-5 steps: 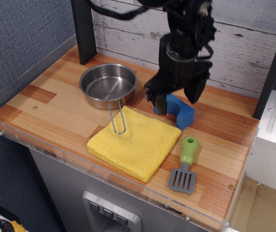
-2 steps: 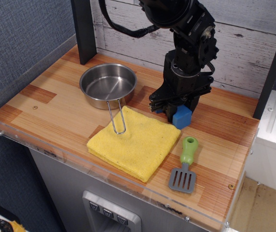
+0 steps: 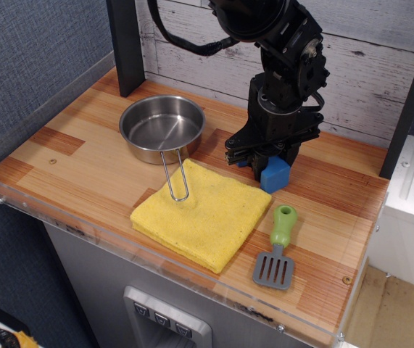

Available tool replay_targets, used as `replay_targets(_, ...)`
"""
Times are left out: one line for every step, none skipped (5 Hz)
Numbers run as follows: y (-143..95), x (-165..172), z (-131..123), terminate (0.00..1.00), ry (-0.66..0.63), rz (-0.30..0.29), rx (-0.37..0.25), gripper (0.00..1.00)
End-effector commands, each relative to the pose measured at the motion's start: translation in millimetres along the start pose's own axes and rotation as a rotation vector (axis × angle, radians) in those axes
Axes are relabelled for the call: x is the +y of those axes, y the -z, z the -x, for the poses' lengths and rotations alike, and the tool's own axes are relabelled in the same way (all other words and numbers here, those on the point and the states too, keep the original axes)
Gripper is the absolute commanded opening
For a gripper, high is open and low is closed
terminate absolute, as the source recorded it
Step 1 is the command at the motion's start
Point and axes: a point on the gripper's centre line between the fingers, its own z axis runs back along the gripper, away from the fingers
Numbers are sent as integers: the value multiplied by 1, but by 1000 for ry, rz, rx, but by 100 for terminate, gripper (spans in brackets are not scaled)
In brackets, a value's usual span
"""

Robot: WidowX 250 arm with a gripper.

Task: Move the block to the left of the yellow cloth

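Note:
The blue block [image 3: 275, 175] sits on the wooden table just past the far right corner of the yellow cloth [image 3: 207, 217]. My black gripper [image 3: 265, 158] is lowered onto the block, with its fingers closed around the block's middle. The block's right end and a bit of its left end show below the fingers. I cannot tell whether the block is touching the table or just lifted off it. The cloth lies flat in the middle front of the table.
A steel pan [image 3: 162, 125] stands left of the gripper, its wire handle [image 3: 177, 177] resting on the cloth. A green-handled grey spatula [image 3: 278, 246] lies right of the cloth. A black post [image 3: 125, 43] stands at the back left. A clear rim [image 3: 83, 228] lines the table's front edge [image 3: 18, 190].
The gripper was open and above the block. It came down and closed its fingers around the block. In the last half second it has barely moved.

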Motion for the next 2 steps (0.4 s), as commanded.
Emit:
replay_targets(-36,-10,3,0,159,107,-28,0)
replay_targets(-61,-17,7,0,208,148,-26,0)
